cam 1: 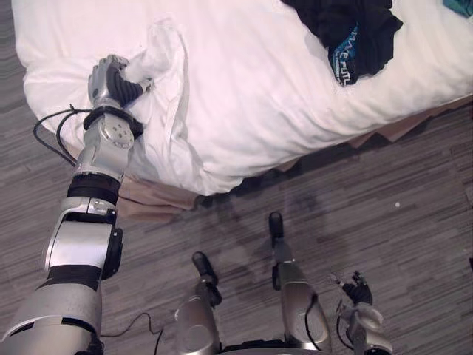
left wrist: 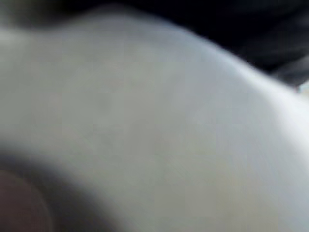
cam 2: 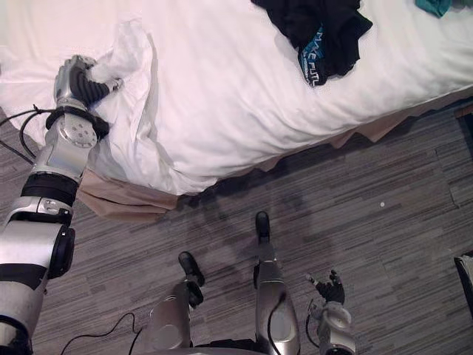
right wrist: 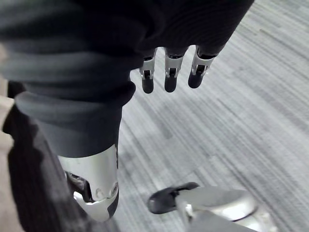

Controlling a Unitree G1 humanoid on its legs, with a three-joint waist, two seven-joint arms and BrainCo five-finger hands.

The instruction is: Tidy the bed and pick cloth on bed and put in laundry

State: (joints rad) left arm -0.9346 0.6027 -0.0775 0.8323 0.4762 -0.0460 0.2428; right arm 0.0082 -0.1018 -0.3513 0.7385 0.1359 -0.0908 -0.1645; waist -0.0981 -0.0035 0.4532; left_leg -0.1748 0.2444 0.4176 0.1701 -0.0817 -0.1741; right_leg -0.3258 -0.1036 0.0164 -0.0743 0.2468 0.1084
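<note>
Sheet edge point(cam 1: 168, 83) at left robot hand point(cam 1: 111, 78)

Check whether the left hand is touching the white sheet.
Touching. The left eye view shows the left hand pressed into a bunched fold of the white sheet, with no gap between them.

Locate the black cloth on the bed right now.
The black cloth lies bunched on the white bed, toward the robot's right at the top of the eye views, far from the left robot hand at the bedding's rumpled left corner.
</note>
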